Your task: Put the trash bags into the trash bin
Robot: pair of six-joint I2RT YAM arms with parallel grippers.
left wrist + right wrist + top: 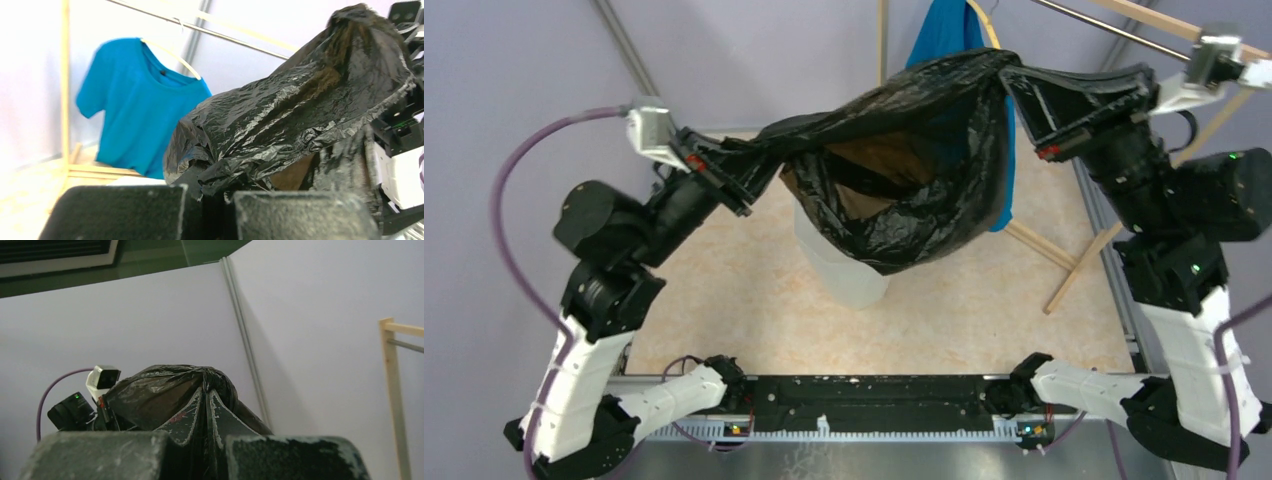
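The black trash bag (pixel 904 170) hangs stretched in the air between my two grippers, its mouth sagging open towards the camera. My left gripper (pixel 759 165) is shut on the bag's left edge. My right gripper (pixel 1016 85) is shut on its right edge, higher up. The bag's bottom hangs over the white trash bin (pixel 839 270), which stands on the table and is mostly hidden behind it. In the left wrist view the crinkled bag (pixel 300 110) runs from my left gripper (pixel 220 200) up to the right. In the right wrist view my right gripper (pixel 206 395) pinches the bag (pixel 150 390).
A blue T-shirt (pixel 944 35) hangs on a wooden rack (pixel 1064 270) behind the bag; it also shows in the left wrist view (pixel 135 105). A metal frame rail (pixel 1114 290) borders the table's right side. The tan table top (pixel 724 300) lies below.
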